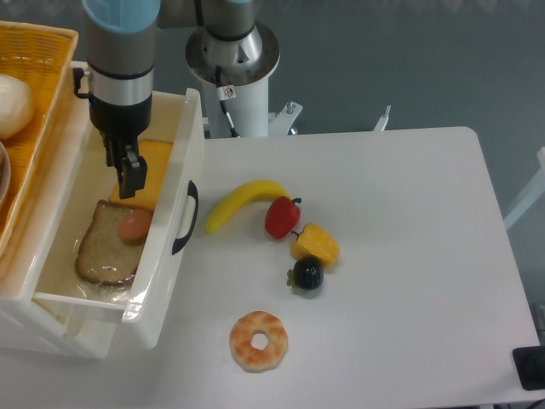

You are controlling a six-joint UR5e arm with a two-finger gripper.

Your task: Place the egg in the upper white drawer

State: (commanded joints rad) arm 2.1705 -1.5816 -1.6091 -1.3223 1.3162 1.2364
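From the fixed camera, the egg [134,226] lies inside the upper white drawer [162,256], resting on the upper right corner of a slice of bread [106,251] and just below a yellow cheese slice [156,166]. The gripper [130,177] hangs directly above the egg, apart from it, holding nothing; whether its fingers are parted I cannot tell. Right of the drawer, on the table [409,256], lie a banana [243,201], a red pepper [282,216], a yellow pepper [316,244], a black plum [307,274] and a donut [259,341].

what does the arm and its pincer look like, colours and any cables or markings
The arm is a thick silver-grey tube with a light blue joint cap at the top edge and a black band lower down. Below it sits a black wrist block and the pincer, black, narrow, with two slim fingers. The arm's round silver-and-black base stands on a white pedestal with a black cable and a small red-and-white sticker.
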